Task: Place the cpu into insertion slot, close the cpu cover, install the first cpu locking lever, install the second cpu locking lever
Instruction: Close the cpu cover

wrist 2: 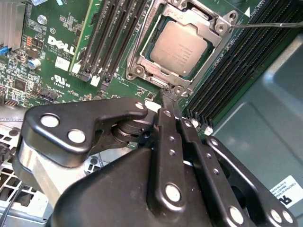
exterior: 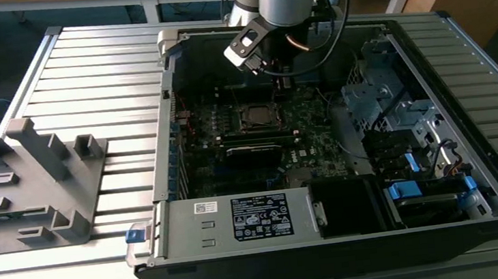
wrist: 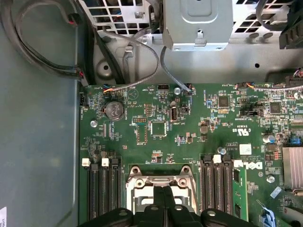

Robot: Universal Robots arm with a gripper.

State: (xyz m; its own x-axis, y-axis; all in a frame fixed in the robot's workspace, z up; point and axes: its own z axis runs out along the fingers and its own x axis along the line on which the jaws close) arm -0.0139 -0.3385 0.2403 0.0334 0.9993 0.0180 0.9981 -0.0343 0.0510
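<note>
Slatted table: computer case, grey fixture.

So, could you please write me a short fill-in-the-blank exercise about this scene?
1. The silver square seen through the cpu cover window is the ____.
2. The gripper has its fingers ____.
3. The long memory slots beside the cover are coloured ____.
Missing words: cpu; shut; black.

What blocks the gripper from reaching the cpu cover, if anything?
Probably nothing, so yes: the shut gripper sits right at the edge of the cpu cover, and no cable or part lies between them.
</note>
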